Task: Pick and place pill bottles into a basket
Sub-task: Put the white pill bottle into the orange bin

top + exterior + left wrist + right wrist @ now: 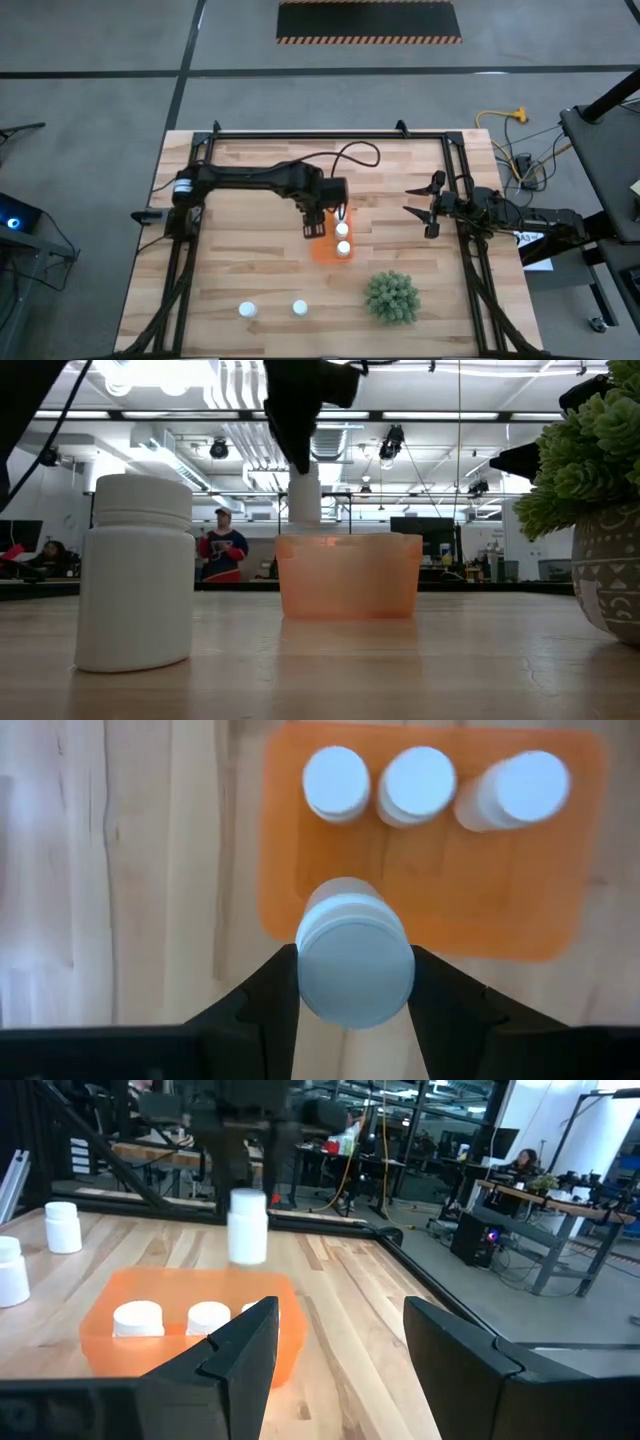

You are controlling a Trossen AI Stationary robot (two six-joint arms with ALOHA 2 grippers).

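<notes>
While the left jaws clamp a pill bottle above the orange basket, three bottles in it beyond them, right jaws apart, idle

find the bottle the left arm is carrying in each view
high view: hidden under the left hand, at the orange basket.
low view: carried bottle top centre, above the basket.
left wrist view: bottom centre, between the fingers.
right wrist view: upper left, over the basket.
Shared landmark: the basket.

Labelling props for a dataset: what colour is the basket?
Bright orange basket, slightly translucent; the left wrist view shows it best.
</notes>
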